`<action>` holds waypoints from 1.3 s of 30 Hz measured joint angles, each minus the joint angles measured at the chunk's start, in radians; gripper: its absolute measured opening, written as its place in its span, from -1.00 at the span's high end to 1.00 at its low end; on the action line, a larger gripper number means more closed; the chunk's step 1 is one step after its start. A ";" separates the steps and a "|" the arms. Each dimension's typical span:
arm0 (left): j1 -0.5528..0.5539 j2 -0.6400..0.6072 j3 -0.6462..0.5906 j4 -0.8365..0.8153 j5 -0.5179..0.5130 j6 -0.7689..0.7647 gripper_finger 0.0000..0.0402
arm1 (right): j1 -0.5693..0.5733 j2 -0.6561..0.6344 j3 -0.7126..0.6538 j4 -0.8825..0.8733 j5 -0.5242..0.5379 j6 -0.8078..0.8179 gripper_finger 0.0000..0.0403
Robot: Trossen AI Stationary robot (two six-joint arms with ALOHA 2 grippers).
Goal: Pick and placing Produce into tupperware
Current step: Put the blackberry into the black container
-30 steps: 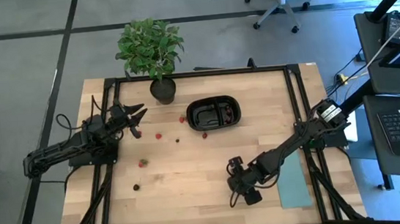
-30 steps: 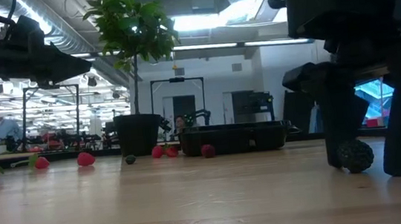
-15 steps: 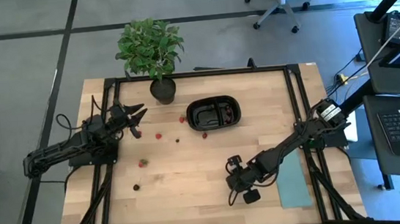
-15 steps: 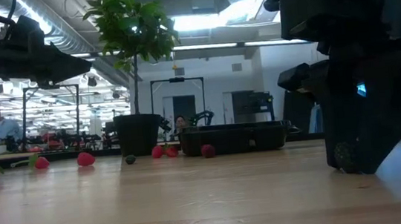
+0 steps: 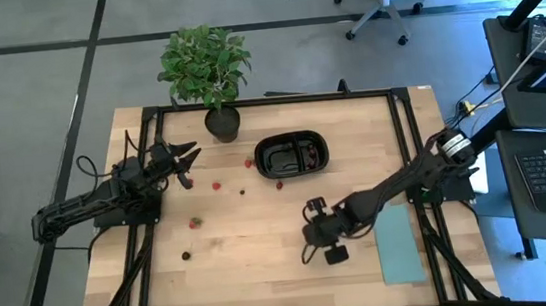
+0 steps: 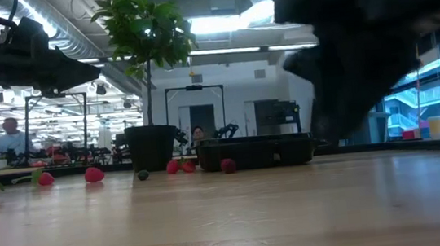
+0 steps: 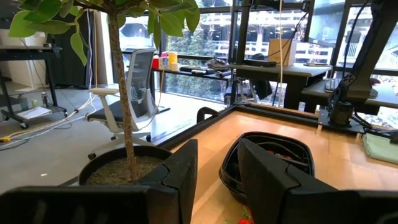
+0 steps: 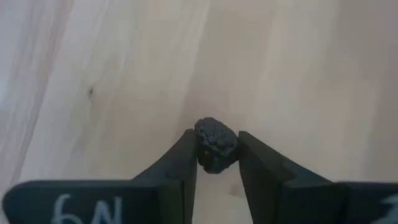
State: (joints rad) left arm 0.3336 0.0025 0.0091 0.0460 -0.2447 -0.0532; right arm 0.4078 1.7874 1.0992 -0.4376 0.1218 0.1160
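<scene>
The black oval tray (image 5: 291,155) sits on the far middle of the table, with a few berries in it. Small red and dark berries (image 5: 216,186) lie scattered on the wood to its left and near side; they show as a row (image 6: 94,174) in the low view. My right gripper (image 5: 313,237) hangs over the table's near middle, shut on a dark knobbly berry (image 8: 216,144). My left gripper (image 5: 189,166) hovers open at the far left, beside the plant pot (image 5: 222,124), its fingers (image 7: 180,171) pointed toward the tray (image 7: 273,155). My right gripper pinches the dark berry between its two fingers, one on each side of its body (image 8: 200,149). The fingers point down from above. The berry is lifted clear of the wood.
A leafy potted plant (image 5: 204,64) stands at the far edge, left of the tray. A flat pale teal rectangle (image 5: 400,246) lies at the near right. Bare wood lies between my right gripper and the tray. A person sits in the room behind the table (image 6: 8,137).
My right gripper stood open around the dark berry on the table, then shut on it. It has lifted the berry clear and moved up, toward the table's far edge and slightly left.
</scene>
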 joint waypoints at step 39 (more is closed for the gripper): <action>0.000 0.000 0.000 0.000 0.000 0.010 0.45 | -0.672 0.085 0.189 0.026 -0.203 -0.462 0.46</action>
State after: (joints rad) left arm 0.3333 0.0025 0.0093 0.0460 -0.2451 -0.0429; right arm -0.2647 1.8726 1.2884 -0.4118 -0.0811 -0.3457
